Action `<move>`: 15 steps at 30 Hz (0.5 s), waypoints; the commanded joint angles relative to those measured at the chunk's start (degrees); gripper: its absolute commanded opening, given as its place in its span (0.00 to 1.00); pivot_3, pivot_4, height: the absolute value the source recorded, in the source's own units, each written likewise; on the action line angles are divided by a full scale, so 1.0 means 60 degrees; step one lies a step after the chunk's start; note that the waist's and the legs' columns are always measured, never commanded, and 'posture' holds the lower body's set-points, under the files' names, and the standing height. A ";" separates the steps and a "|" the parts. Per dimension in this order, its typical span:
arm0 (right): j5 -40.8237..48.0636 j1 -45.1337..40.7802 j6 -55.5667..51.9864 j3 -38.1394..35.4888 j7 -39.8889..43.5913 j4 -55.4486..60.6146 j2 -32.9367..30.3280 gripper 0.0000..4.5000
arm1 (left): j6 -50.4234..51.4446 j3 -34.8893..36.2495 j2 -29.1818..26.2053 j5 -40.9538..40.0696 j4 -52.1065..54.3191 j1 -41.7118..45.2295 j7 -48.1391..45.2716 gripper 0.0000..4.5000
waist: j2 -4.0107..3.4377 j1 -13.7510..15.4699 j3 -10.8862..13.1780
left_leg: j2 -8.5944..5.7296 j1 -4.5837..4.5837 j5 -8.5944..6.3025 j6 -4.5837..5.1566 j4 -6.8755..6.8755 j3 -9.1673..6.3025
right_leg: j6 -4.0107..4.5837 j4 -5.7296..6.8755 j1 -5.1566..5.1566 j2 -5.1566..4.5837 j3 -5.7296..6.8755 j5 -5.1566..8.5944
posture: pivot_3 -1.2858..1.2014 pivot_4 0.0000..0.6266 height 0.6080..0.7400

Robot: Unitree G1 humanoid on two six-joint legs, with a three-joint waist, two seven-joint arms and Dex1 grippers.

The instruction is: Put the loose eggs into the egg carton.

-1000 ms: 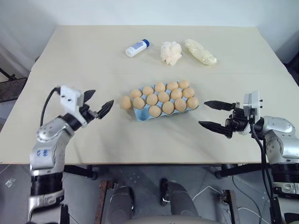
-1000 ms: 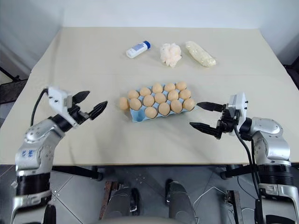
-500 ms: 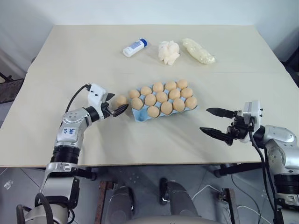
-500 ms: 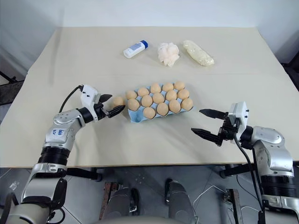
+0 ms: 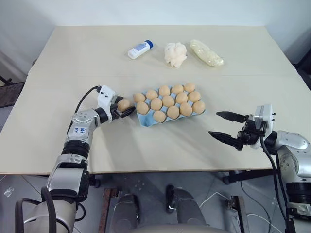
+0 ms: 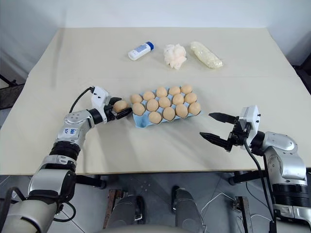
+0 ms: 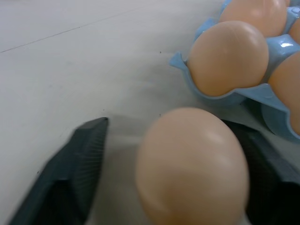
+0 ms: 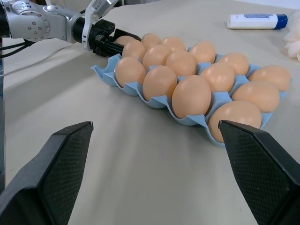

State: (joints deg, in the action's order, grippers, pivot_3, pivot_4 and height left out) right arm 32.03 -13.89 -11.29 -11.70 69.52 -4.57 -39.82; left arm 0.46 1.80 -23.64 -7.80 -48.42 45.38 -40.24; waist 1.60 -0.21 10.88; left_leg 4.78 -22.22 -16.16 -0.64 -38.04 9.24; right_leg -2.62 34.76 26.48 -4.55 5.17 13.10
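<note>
Left hand point(image 5: 123, 108), spread and clear a second ago, now reached in and closing around the loose egg point(image 5: 123, 104) on the surface point(image 5: 73, 58) beside the egg carton point(image 5: 146, 120), one finger not yet touching; right hand point(image 5: 225, 126) unchanged, spread wide, empty.

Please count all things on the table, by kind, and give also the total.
Tan eggs in the carton: 14
Loose egg beside the carton: 1
Light blue egg carton: 1
White bottle with blue cap: 1
White fluffy lump: 1
Pale yellowish bag: 1
Total: 19
</note>
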 commanded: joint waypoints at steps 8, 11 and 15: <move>0.0125 0.0077 0.0120 -0.0410 -0.0061 0.0283 -0.0173 1.00 | 0.0378 0.0349 -0.0526 -0.0520 0.1840 -0.0334 -0.0975 0.38 | 0.0000 -0.0014 0.0000 | 0.0000 -0.0001 0.0000 -0.0001 0.0001 0.0002 | 0.0000 0.0000 0.0002 0.0000 0.0000 0.0000 | 0.52 0.24 1.00; 0.0148 0.0151 0.0160 -0.0472 -0.0037 0.0307 -0.0197 1.00 | 0.1646 0.0345 -0.0911 -0.1255 0.3753 -0.0716 -0.1919 0.38 | 0.0000 -0.0014 0.0000 | 0.0003 -0.0001 -0.0002 -0.0004 0.0003 0.0005 | 0.0000 0.0009 0.0006 0.0001 -0.0001 0.0000 | 0.52 0.24 1.00; 0.0131 0.0161 0.0189 -0.0482 -0.0073 0.0335 -0.0139 1.00 | 0.2686 0.0107 -0.0922 -0.1706 0.4944 -0.0874 -0.2476 0.38 | 0.0000 0.0027 0.0000 | -0.0002 0.0005 -0.0001 -0.0001 -0.0006 0.0005 | -0.0001 0.0013 -0.0005 0.0000 -0.0007 0.0000 | 0.52 0.24 1.00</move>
State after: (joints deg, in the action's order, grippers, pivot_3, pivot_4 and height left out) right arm 32.03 -12.92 -11.18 -12.57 69.26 -4.46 -39.94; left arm 14.44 3.15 -29.16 -16.24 -22.02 40.55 -53.64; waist 1.60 -0.05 10.88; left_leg 4.76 -22.19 -16.16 -0.64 -38.10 9.26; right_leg -2.64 34.83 26.44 -4.54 5.11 13.09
